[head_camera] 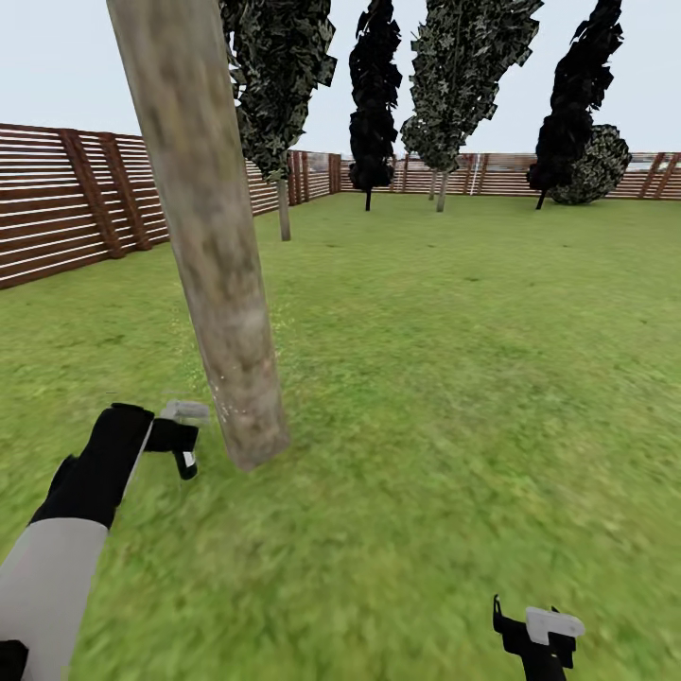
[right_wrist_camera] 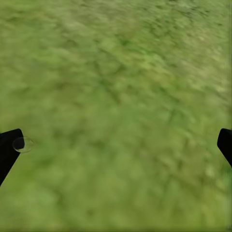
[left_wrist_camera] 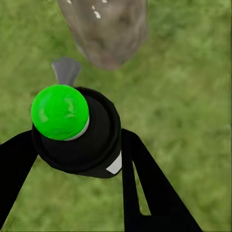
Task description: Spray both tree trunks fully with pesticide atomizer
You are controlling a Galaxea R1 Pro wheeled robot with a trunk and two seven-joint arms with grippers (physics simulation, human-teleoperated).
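Observation:
A thick, mottled grey-beige tree trunk (head_camera: 222,274) leans up from the grass close in front of me. My left gripper (head_camera: 180,442) hovers low beside its base and is shut on the pesticide atomizer (left_wrist_camera: 77,135), a black bottle with a bright green top. The bottle's grey nozzle (left_wrist_camera: 66,70) points toward the trunk base (left_wrist_camera: 108,29), a short gap away. A second tree with a thin pale trunk (head_camera: 284,208) stands further back by the fence. My right gripper (head_camera: 534,629) hangs low at the right over bare grass, open, its black fingertips (right_wrist_camera: 7,150) far apart.
A brown slatted fence (head_camera: 66,203) runs along the left and the far side. Several dark trees and a round bush (head_camera: 591,165) stand near the back fence. Open lawn (head_camera: 454,359) stretches to the right of the near trunk.

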